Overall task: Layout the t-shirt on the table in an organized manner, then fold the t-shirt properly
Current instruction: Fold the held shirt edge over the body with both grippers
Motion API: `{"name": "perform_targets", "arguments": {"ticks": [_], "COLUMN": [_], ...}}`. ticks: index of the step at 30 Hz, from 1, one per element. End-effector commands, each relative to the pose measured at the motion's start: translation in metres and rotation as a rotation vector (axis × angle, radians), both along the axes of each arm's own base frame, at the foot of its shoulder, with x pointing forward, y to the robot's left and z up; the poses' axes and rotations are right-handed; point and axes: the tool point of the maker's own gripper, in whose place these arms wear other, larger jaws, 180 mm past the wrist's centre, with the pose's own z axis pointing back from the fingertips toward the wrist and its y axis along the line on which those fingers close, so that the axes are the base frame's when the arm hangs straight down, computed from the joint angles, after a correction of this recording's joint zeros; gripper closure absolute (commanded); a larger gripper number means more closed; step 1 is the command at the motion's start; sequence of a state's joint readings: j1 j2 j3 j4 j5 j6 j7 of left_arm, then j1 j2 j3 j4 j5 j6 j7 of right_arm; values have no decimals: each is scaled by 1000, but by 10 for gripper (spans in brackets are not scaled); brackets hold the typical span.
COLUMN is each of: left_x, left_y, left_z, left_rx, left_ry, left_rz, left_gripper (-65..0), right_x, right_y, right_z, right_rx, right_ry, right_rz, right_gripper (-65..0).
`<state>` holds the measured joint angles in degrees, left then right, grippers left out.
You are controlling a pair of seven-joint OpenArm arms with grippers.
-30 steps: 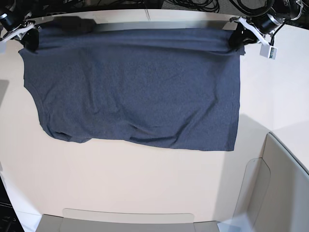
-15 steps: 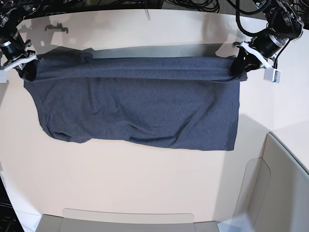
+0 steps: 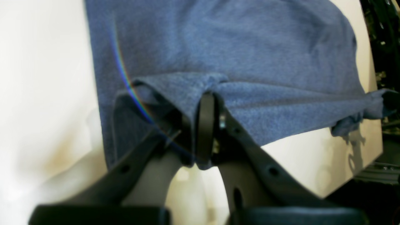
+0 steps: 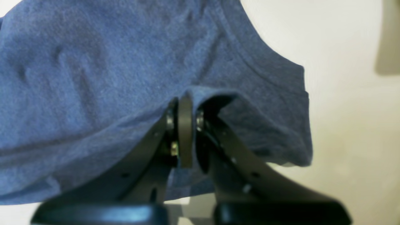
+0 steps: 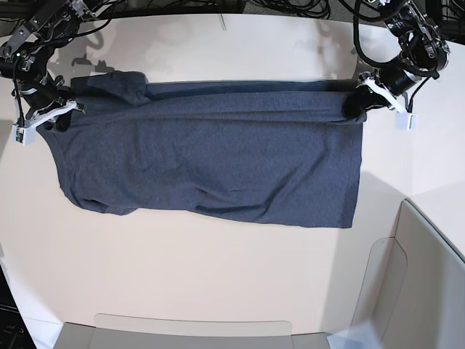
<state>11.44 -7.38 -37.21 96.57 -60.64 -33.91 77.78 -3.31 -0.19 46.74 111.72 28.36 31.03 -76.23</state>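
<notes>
Base view: the t-shirt (image 5: 211, 160), dark heathered navy-grey, lies spread across the pale worktop (image 5: 218, 276), its far edge doubled over into a band running from 9 to 3 o'clock. The right gripper (image 5: 59, 120) pinches the corner at 9 o'clock; the left gripper (image 5: 356, 104) pinches the corner at 2 o'clock. Black cables lie beyond the far edge.

Left wrist view: the left gripper (image 3: 206, 131) is clamped on a fold of the t-shirt (image 3: 234, 47), with the worktop (image 3: 40, 93) beneath.

Right wrist view: the right gripper (image 4: 185, 125) is closed on a ridge of the t-shirt (image 4: 93, 68) beside a stitched hem; the worktop (image 4: 350, 125) lies at 3 o'clock.
</notes>
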Motion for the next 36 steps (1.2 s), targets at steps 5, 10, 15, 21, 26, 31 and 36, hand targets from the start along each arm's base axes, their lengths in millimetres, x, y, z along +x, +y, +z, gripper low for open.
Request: {"name": "perform_targets", "arguments": {"ticks": [5,10,15,21,26,31,36], "left_x": [14,19,20,19,19,19,19], "left_y": [-1,3,12,16,16,16,18], "left_z": [1,-1,-12,-15,-16,-16,-15], "left_rx": [-18,21,108,135,137,137,142], "left_ry": [-18,-5,48,65,70,70,69], "left_rz": [-31,-32,-31,-29,-32,-32,-30], "left_gripper": [0,-14,-144,-221,-222,-222,-221], "right_x": [5,3,5,12,30,53,60], "right_y": [-6,-4,-2,-1,4,16,21], "right_z": [11,-4,-24,-26,-15,-37,-47], "right_rx": [-30,10,72,93,95,172,220], "right_ry": [-32,2,43,40,-2,47,65], "right_rz": [0,0,-3,0,19,78,86], "right_gripper": [0,0,-57,-249,-282,-281,-280]}}
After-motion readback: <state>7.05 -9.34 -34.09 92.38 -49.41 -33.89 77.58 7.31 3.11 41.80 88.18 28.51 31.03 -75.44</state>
